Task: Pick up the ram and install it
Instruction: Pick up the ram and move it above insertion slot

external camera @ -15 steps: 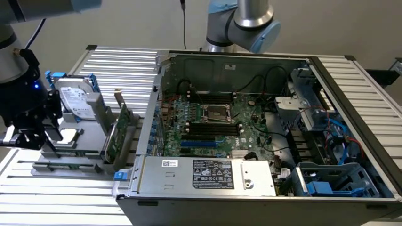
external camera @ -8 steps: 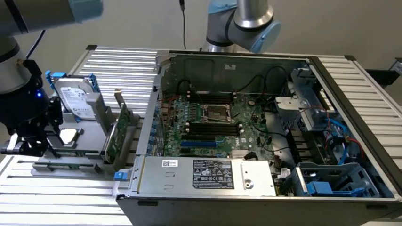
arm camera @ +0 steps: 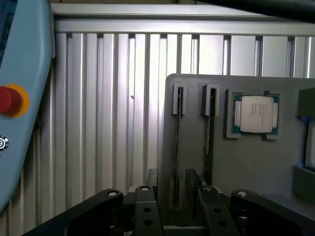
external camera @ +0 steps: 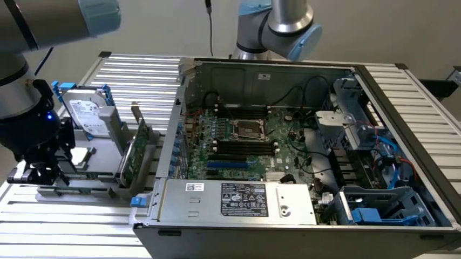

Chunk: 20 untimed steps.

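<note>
At the exterior view's left, my gripper (external camera: 42,171) hangs low over the near end of a grey tray (external camera: 101,156) on the slatted table (external camera: 65,226). Its jaws are part open and hold nothing. In the wrist view my fingers (arm camera: 145,211) stand apart on either side of the ram (arm camera: 176,147). It stands on edge in a narrow tray slot and shows as a thin dark line. I read the fingers as clear of it, not touching. The next slot holds what looks like a second stick (arm camera: 208,142), and beyond that a CPU (arm camera: 256,114) lies flat in its recess.

Further right in the exterior view, a hard drive (external camera: 90,116) with blue handles stands upright on the tray. Beside it is a green card (external camera: 135,154) with a metal bracket. Neither is my target.

On the exterior view's right sits the open case (external camera: 288,67). Its motherboard (external camera: 288,156) is exposed, and the long black slots (external camera: 245,145) beside the CPU socket are well apart from the tray.

I judge the ram light, stiff and thin, and easily damaged. Its chips and contact edge should not be pinched or scraped. The best hold is across its two flat faces, near the middle of its length and high on the board, well away from the contacts. The faces are smooth, so an off-centre grip could let it tilt or slip.
</note>
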Available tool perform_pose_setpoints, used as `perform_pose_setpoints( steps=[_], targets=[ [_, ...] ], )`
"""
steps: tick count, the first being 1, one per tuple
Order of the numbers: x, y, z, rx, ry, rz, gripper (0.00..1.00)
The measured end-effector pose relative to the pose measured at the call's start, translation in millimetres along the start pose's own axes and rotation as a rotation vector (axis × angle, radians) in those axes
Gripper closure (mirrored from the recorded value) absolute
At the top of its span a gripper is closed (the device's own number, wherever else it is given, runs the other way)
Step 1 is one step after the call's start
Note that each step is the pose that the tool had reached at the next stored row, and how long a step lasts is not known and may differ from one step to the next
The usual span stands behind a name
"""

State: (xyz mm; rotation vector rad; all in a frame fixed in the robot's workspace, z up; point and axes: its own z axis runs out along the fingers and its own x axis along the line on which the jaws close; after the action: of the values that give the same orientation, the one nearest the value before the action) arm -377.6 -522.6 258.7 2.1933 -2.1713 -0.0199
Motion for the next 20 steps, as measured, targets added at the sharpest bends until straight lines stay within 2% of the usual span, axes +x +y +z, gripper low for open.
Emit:
perform_pose_setpoints(
  steps=[20],
  targets=[
    [-3.6, 0.8, 36.4, 0.0004, -0.0002, -0.001, 0.64]
  ],
)
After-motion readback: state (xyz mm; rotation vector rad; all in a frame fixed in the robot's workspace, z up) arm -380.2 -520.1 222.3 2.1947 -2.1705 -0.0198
